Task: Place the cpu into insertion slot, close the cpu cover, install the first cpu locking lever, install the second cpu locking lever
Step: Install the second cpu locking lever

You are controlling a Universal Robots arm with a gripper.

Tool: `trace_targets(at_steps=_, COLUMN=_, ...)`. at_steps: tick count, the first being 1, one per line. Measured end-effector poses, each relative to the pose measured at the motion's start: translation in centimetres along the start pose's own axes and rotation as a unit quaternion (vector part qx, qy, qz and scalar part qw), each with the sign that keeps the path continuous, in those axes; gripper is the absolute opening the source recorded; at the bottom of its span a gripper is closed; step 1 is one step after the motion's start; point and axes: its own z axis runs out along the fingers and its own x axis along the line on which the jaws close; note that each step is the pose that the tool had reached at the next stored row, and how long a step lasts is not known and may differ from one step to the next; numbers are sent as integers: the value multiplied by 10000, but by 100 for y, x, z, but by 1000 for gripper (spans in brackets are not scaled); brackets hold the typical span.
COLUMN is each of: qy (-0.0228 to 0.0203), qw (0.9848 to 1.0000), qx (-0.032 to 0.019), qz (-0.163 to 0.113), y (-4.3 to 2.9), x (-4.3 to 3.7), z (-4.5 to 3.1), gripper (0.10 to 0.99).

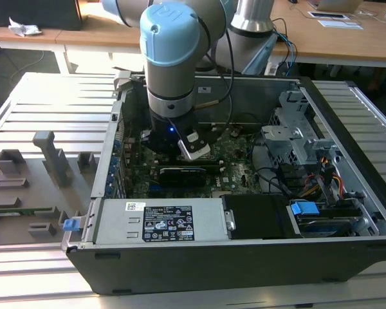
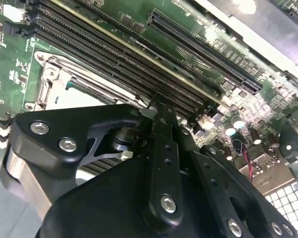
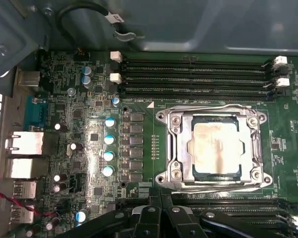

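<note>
Cpu (image 3: pixel 214 145) seated under cpu cover (image 3: pixel 176 144) — beside end effector (image 3: pixel 161 210).

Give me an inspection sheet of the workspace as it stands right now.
Surface: slatted metal table carrying the open computer case.
Job's things: cpu lies in the insertion slot; cpu cover is down around it.
Clutter: grey fixture blocks on the exterior view's left.
Gripper: gripper is low over the motherboard, beside the socket, holding nothing visible.
Cables: bundled wires by the drive cage.
Surroundings: wooden desks behind.
</note>
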Motion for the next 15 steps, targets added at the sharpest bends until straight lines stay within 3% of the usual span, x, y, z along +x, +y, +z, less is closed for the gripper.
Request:
trace_targets(at_steps=3, qy=10, qw=10000, qx=-49, qz=-54, y=-1, x=2, z=25, gripper=106)
trace_targets(at_steps=5, qy=22, qw=9999, qx=-109, qz=-117, y=7, x=2, z=49, gripper=106)
trace_targets(at_steps=13, qy=41, qw=9994, qx=-238, qz=-232, y=22, x=3, z=95, gripper=106)
trace_targets(at_steps=15, qy=39, qw=9994, qx=-244, qz=-235, y=24, x=2, z=92, gripper=106)
